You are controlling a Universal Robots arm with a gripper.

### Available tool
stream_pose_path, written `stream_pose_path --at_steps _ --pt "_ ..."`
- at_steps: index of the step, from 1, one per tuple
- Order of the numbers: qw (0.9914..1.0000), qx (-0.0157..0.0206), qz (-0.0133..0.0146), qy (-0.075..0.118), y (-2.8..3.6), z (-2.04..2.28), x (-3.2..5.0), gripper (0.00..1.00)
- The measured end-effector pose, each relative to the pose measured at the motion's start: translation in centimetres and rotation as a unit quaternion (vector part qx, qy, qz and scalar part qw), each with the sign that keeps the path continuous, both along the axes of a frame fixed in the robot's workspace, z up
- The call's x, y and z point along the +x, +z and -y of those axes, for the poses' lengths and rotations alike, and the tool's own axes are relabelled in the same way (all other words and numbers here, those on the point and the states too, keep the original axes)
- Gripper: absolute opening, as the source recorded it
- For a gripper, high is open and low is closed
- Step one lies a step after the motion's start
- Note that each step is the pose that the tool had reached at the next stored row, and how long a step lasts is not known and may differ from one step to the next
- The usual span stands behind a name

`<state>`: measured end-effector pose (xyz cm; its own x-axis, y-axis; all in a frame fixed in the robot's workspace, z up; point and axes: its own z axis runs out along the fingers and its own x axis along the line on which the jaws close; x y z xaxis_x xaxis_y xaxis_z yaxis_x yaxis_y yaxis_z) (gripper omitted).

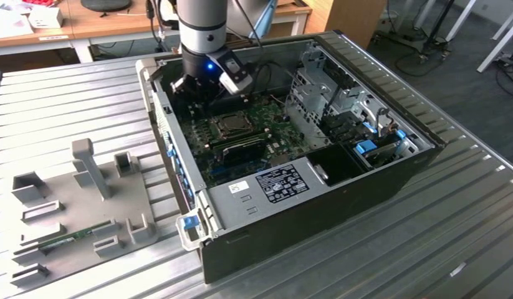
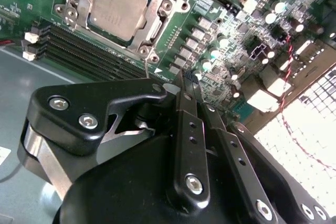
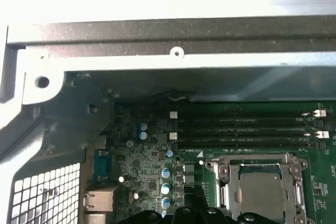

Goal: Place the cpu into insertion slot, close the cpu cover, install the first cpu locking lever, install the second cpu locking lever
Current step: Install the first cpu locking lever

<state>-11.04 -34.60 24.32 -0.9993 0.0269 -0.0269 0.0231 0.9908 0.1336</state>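
Observation:
The cpu (image 2: 118,6) lies flat in the insertion slot (image 2: 67,13) on the green motherboard (image 2: 210,3), grey metal top up. The silver cpu cover (image 2: 160,17) is down around it, framing the chip. The first wrist view shows the same cpu (image 3: 262,190) inside its cover (image 3: 226,174). In the exterior view the socket (image 1: 232,124) sits mid-board inside the open computer case. My gripper (image 2: 187,80) hangs above the board between the socket and the case wall, fingers shut together with nothing held. In the exterior view the gripper (image 1: 198,92) is at the case's far corner.
Long black memory slots (image 2: 79,51) run beside the socket. The metal case wall (image 3: 173,35) rises close behind the gripper. A drive cage (image 1: 323,93) and cables fill the exterior view's right of the case. A grey fixture plate (image 1: 73,193) lies on the slatted table.

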Motion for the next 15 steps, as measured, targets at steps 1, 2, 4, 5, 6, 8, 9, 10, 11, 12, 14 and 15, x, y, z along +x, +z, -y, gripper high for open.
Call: stream_pose_path --at_steps 1,2,4,5,6,8,9,10,11,12,14,15 --pt "1.00000 0.0000 0.0000 0.000 0.00 -0.10 0.00 0.10" --pt "1.00000 0.0000 0.0000 0.000 0.00 -0.19 -0.01 0.10" --pt "1.00000 0.0000 0.0000 0.000 -0.01 -0.42 -0.03 0.10" --pt "1.00000 0.0000 0.0000 0.000 -0.01 -0.54 -0.06 0.10" --pt "1.00000 0.0000 0.0000 -0.001 -0.01 -0.64 -0.10 0.10" --pt "1.00000 0.0000 0.0001 -0.001 -0.02 -0.83 -0.22 0.10" --pt "1.00000 0.0000 0.0002 -0.001 -0.02 -0.93 -0.28 0.10" --pt "1.00000 0.0000 0.0003 -0.001 -0.02 -1.01 -0.33 0.10" --pt "1.00000 0.0000 0.0004 -0.002 -0.02 -1.05 -0.34 0.10" --pt "1.00000 0.0000 0.0004 -0.003 -0.02 -1.09 -0.34 0.10" --pt "0.99999 -0.0001 0.0009 -0.003 0.02 -1.15 -0.35 0.10" --pt "0.99999 0.0000 0.0013 -0.004 0.05 -1.18 -0.35 0.10"
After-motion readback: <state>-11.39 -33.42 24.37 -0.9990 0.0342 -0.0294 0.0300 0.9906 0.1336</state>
